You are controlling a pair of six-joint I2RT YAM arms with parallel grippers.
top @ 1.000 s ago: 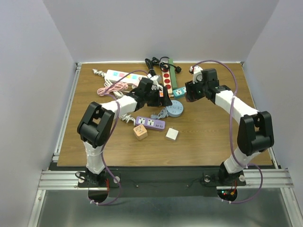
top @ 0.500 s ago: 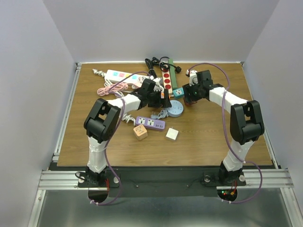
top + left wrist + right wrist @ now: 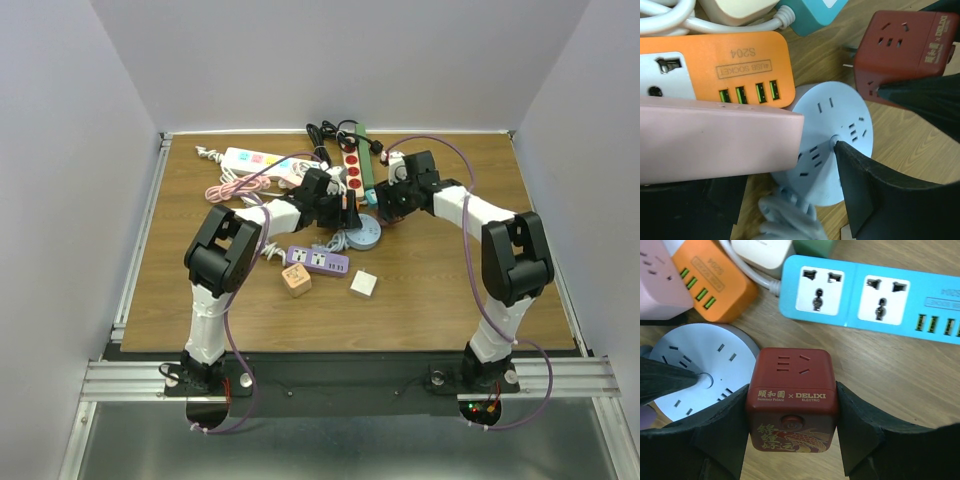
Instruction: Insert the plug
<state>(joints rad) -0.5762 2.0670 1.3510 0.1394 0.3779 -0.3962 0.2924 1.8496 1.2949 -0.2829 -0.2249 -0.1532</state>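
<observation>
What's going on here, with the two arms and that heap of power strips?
The robot is trying to plug one socket block into another. Its right gripper holds a red cube with bare prongs, close beside a round pale-blue socket on the table. The left gripper is open over that round socket, one finger resting on its top, next to a pink strip. The cube is not plugged in yet.

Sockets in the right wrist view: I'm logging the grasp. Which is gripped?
The dark red DELIXI cube socket, clamped in the right gripper; the round pale blue socket, orange USB socket and cyan strip lie outside its grip.
</observation>
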